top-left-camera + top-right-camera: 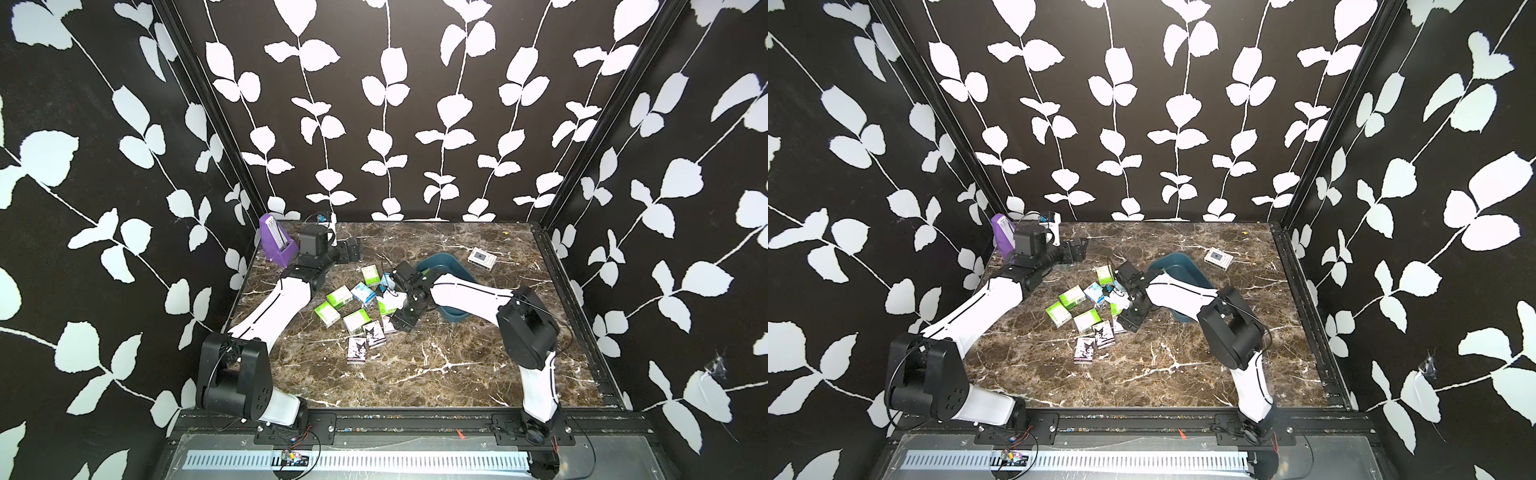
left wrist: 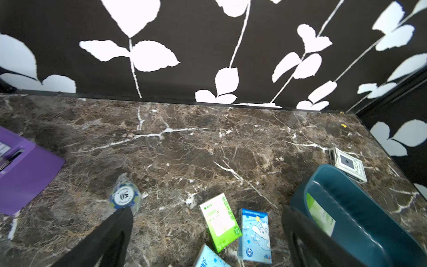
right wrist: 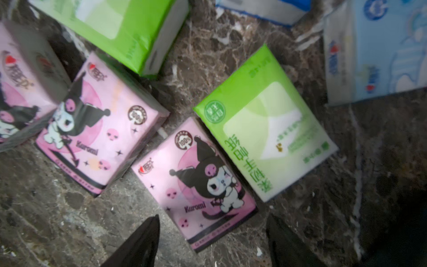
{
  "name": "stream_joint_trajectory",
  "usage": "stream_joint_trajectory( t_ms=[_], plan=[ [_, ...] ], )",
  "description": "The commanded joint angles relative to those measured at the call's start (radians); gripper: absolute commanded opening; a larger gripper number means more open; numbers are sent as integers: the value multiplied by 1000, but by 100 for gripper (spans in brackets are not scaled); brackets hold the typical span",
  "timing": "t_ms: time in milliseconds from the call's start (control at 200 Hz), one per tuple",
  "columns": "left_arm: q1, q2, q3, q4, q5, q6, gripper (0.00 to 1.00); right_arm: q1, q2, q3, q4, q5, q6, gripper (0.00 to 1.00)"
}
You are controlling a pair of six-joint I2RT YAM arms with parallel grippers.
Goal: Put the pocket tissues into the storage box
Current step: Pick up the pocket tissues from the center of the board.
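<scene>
Most pocket tissues (image 1: 356, 321) lie on the desk (image 1: 415, 374) just beside the storage box (image 1: 442, 262). Your right pincer (image 3: 213, 235) hangs spread over a pink pack (image 3: 196, 182); probably light, squishy, slick, so pinch its long edges.

Right gripper (image 3: 213, 222), jaws spread: found the end of a pink cartoon pack (image 3: 194, 185) in the gap ahead of the fingertips (image 3: 150, 231), a green pack (image 3: 265, 122) touching it beyond one finger, a second pink pack (image 3: 99, 124) beyond the other, bare marble top (image 3: 57, 219) outside both. Left gripper (image 2: 208, 209), fingers (image 2: 120, 228) wide apart: noted a second green pack (image 2: 219, 222) and a blue pack (image 2: 254, 235) between them, a wrapped chip (image 2: 124, 196) at one fingertip, the storage box (image 2: 360, 208) wall beside the other, open marble ahead to the back wall (image 2: 208, 46).
</scene>
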Motion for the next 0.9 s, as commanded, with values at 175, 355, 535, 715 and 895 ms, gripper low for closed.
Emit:
stream_joint_trajectory(
  t_ms=[175,355,535,715,895],
  plan=[
    [27,-52,-25,-14,4,-11,99,22,49,91,-18,3,-81,75],
    [30,-51,-21,-17,5,-3,99,25,76,136,-56,-12,-102,75],
    [34,-51,-19,-24,1,9,99,32,92,144,-99,-39,-107,73],
    [36,-49,-23,-25,0,12,99,36,83,121,-99,-41,-96,72],
    [37,-52,-28,-25,-2,17,99,43,73,97,-97,-39,-80,70]
  ],
)
